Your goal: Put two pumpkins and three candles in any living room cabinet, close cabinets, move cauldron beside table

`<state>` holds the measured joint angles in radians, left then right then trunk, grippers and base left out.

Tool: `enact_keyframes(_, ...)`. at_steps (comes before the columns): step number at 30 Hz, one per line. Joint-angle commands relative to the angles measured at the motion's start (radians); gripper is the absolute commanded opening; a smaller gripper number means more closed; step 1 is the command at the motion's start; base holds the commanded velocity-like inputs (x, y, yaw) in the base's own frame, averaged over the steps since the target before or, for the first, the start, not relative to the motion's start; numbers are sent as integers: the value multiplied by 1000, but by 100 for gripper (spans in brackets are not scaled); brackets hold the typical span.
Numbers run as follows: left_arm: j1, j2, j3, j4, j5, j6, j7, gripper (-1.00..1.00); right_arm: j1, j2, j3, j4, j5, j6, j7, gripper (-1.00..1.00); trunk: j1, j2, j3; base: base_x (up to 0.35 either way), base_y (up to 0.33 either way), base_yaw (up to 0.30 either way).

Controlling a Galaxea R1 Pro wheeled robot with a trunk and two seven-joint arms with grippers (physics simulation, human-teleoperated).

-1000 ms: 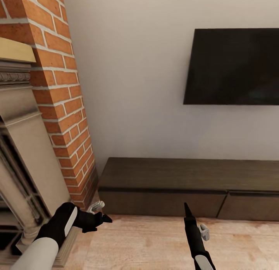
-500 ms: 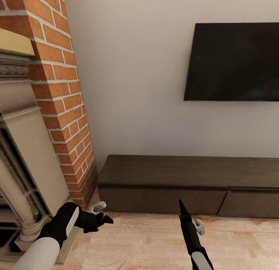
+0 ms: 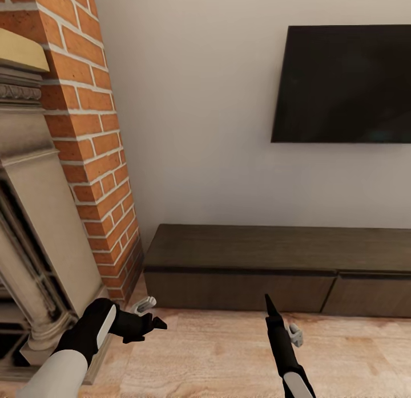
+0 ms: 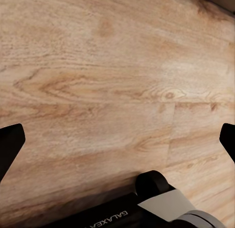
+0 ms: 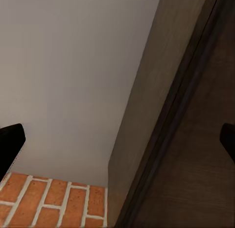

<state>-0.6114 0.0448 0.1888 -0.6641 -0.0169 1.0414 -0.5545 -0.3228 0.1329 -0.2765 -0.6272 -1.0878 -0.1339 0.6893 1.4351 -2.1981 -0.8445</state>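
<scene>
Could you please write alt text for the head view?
A long, low dark-brown cabinet with closed fronts stands against a white wall under a black TV. A brick fireplace is at left, with both arms over the wood floor.

Head faces cabinet (image 3: 240,267), left wrist faces floor (image 4: 98,81)

The cabinet (image 3: 274,261) is a long, low, dark-brown wooden unit standing on the floor against the wall, its near end just beside the brick column. Its flat top is bare. The plain, handle-less drawer fronts sit flush and closed, a thin seam dividing two of them. In the right wrist view its top and front (image 5: 147,115) show close up.
</scene>
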Motion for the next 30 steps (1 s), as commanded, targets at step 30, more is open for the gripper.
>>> enact_keyframes(30, -1, -6, 3, 3, 0, 6, -8, 100, 4, -19, -34, 18, -9, 3, 26, 100, 107, -197, -89, 0, 0, 0)
